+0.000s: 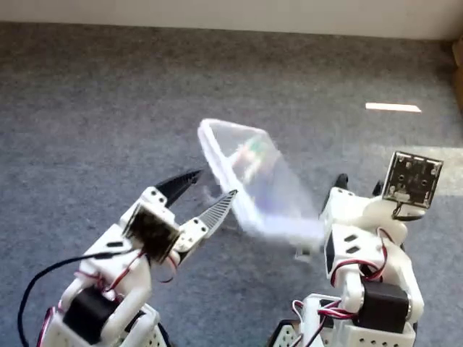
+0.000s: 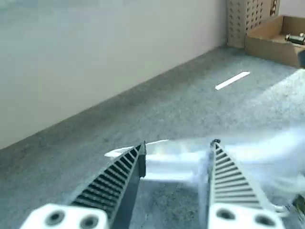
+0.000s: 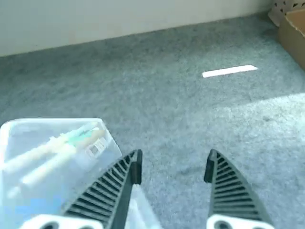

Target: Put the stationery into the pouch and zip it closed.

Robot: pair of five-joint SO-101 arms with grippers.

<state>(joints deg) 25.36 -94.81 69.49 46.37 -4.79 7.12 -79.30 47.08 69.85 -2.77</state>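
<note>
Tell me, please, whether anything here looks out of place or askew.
The clear plastic pouch, stationery inside, looks tilted up off the grey carpet between the arms instead of lying flat. A thin white strip lies apart, farther off.

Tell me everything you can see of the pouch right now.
The pouch is clear, soft-looking plastic, rectangular with rounded corners and a whitish rim. Pale pen-like stationery with a green bit lies inside. It sits tilted, one end raised. The open left gripper has its tips at the pouch's edge; one finger of the open right gripper is beside it. Contact, and whether it is zipped, cannot be told.
</note>
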